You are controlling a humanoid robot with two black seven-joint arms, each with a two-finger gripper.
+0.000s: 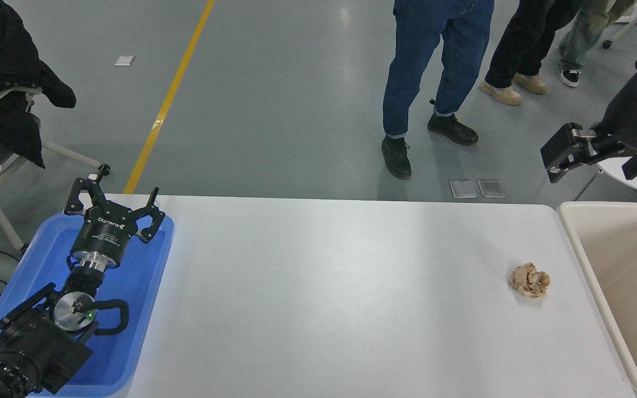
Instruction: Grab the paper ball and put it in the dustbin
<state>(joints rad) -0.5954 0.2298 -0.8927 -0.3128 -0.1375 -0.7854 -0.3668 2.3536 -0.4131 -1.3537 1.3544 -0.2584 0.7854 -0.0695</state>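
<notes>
The paper ball (530, 280), a tan crumpled wad, lies on the white table (324, 287) near its right end. The dustbin (572, 232), cream-beige with a thick rim, stands just right of the table, cut off by the picture's edge. My right gripper (560, 153) hangs high above the floor beyond the table's far right corner, well away from the ball and above the bin's far end. My left gripper (115, 194) is open and empty, parked over the blue tray (147, 287) at the lower left.
Several people's legs stand on the grey floor beyond the table, the nearest in blue jeans (429, 61). A chair with a black jacket (9, 83) is at the far left. A yellow line (169, 99) crosses the floor.
</notes>
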